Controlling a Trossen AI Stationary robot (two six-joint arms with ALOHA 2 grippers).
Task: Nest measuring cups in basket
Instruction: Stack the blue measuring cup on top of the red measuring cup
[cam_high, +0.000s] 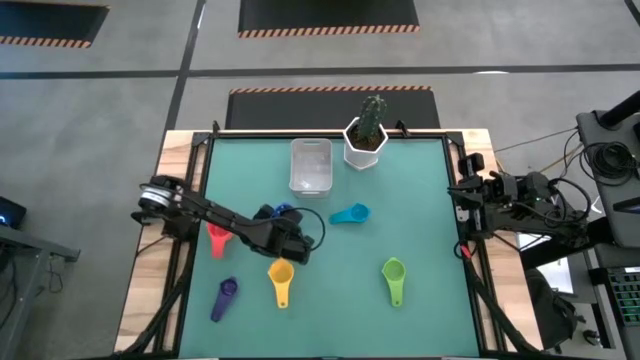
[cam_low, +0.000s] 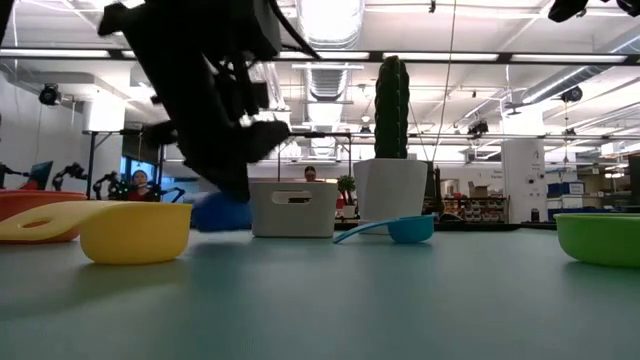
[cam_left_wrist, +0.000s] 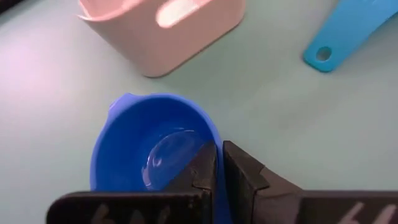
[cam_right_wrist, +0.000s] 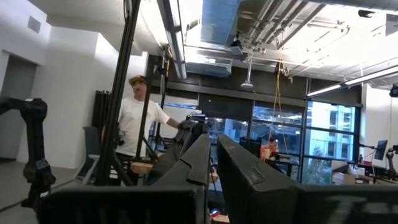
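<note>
Blue plastic shows between the left gripper (cam_left_wrist: 216, 171) fingers: they pinch the rim of the blue measuring cup (cam_left_wrist: 152, 146), which sits just at 6 o'clock of the translucent basket (cam_high: 310, 165), likely so one short lift carries it in. The basket looks empty in the high view. At 3 o'clock of the blue cup lies the teal cup (cam_high: 350, 214), clear of the path; the cactus pot (cam_high: 365, 146) stands just at 3 o'clock of the basket and could crowd the approach. Red (cam_high: 218, 240), yellow (cam_high: 281, 274), purple (cam_high: 225, 297) and green (cam_high: 393, 272) cups wait nearer. The right gripper (cam_right_wrist: 211, 165), fingers nearly together and holding nothing, idles off the table's 3 o'clock edge.
</note>
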